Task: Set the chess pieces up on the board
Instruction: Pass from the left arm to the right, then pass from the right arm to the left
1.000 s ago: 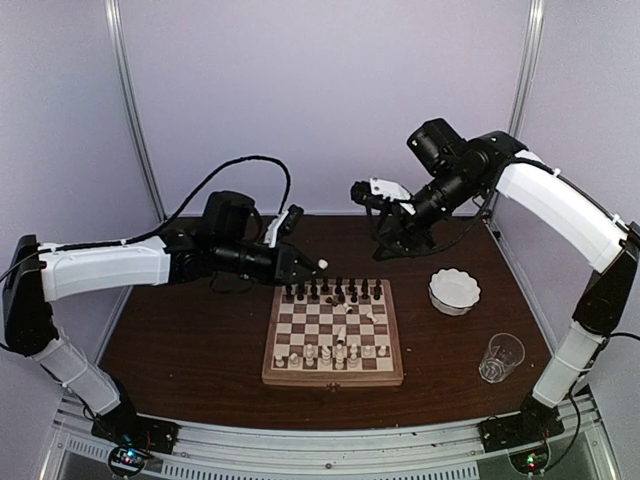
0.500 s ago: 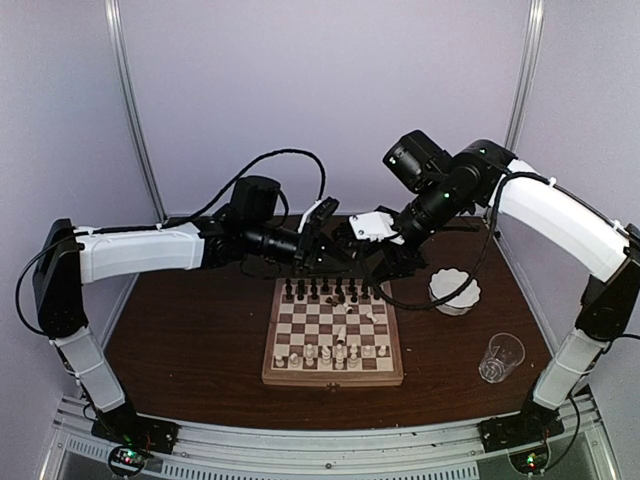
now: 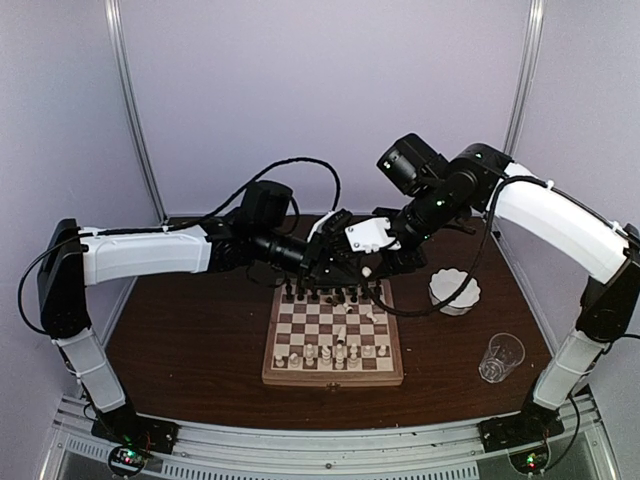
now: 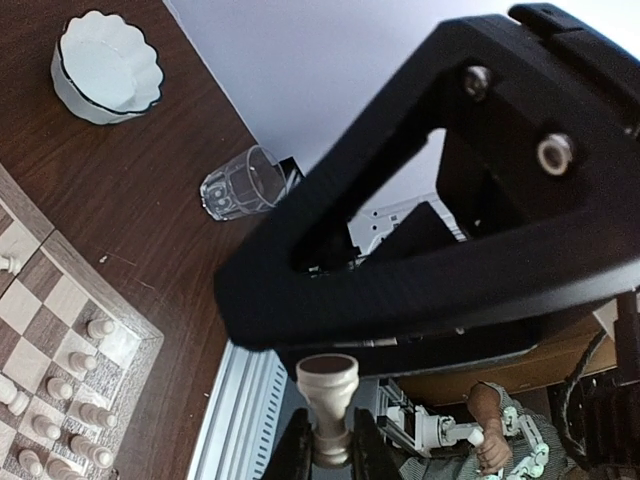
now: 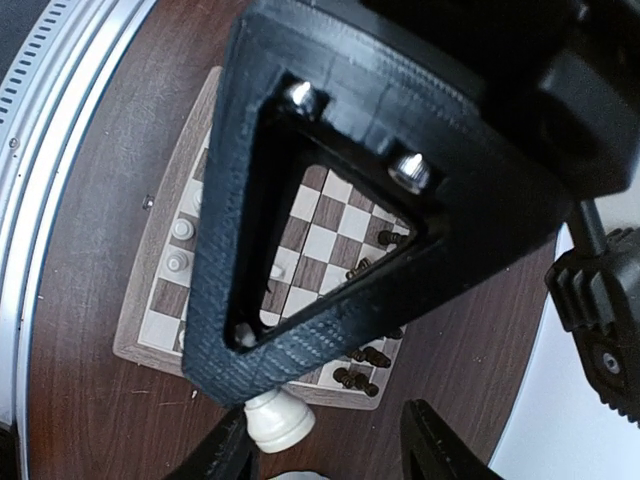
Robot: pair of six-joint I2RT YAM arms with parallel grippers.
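Holds a cream-white chess piece [image 4: 327,385] clenched tight in the left gripper [image 4: 328,445], aloft near the far edge of the board [image 3: 333,378], with the right gripper [image 5: 325,455] spread wide just beside it.

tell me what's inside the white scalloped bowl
Nothing: the white scalloped bowl shows a bare white interior in the left wrist view, with no part of it covered.

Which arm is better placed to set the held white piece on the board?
Probably left: its jaws are shut on the white piece near the board's far edge; the right jaws are open.
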